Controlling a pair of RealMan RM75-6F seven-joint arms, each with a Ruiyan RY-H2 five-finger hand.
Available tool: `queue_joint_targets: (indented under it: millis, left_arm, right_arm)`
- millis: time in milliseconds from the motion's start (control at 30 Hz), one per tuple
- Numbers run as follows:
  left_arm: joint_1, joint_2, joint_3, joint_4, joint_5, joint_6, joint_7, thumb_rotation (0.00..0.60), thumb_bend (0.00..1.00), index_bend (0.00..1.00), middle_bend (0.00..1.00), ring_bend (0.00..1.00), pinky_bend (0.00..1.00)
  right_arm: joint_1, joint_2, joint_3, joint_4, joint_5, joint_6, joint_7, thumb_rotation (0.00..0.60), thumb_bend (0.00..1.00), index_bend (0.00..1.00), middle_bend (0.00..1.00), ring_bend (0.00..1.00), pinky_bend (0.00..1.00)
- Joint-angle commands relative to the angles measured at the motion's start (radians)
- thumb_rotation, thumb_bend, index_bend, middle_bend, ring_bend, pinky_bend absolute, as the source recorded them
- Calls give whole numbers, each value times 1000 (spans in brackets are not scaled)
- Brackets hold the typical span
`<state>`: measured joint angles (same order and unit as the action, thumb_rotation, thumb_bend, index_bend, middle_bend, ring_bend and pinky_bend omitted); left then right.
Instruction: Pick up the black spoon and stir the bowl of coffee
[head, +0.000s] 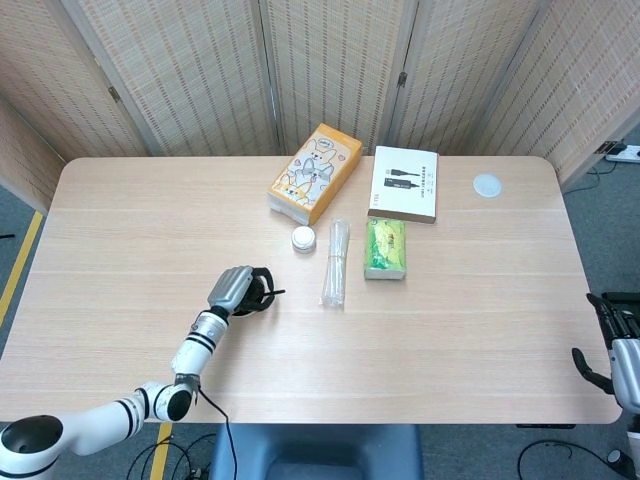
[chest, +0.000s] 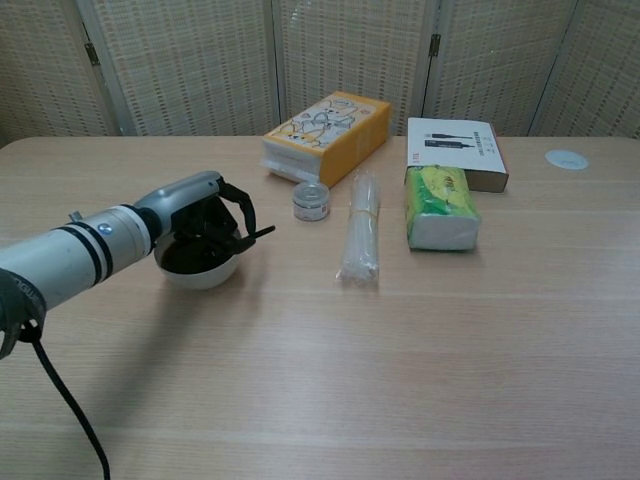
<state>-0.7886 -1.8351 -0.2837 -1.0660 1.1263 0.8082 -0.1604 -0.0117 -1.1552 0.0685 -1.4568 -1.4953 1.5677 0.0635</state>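
Note:
A white bowl (chest: 200, 271) of dark coffee sits on the table, left of centre. My left hand (chest: 205, 212) hovers over it and holds the black spoon (chest: 250, 237), whose handle end sticks out to the right past the fingers. In the head view the left hand (head: 236, 288) covers most of the bowl (head: 252, 305), and the spoon (head: 272, 294) shows as a thin black tip. The spoon's bowl end is hidden by the hand. My right hand (head: 612, 345) hangs off the table's right edge, away from everything; it holds nothing.
Behind the bowl stand a small round jar (chest: 311, 202), a clear packet of straws (chest: 360, 238), a green tissue pack (chest: 437, 207), an orange carton (chest: 325, 134) and a white cable box (chest: 455, 150). A white disc (chest: 566, 159) lies far right.

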Motion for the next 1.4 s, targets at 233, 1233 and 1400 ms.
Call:
queue_joint_targets:
  millis: [233, 1233, 1400]
  left_arm:
    - [-42, -30, -35, 57, -48, -33, 42, 600, 448, 628, 939, 930, 999]
    - [18, 41, 13, -79, -70, -11, 106, 600, 448, 625, 937, 930, 986]
    - [-7, 15, -6, -36, -88, -18, 124, 600, 447, 625, 936, 930, 986]
  right_arm:
    - [-3, 5, 0, -2, 4, -2, -1, 600, 268, 98, 181, 266, 245]
    - [14, 8, 1, 0, -3, -24, -4, 600, 268, 98, 185, 272, 245]
    - [8, 12, 2, -4, 1, -16, -4, 600, 268, 98, 185, 272, 245]
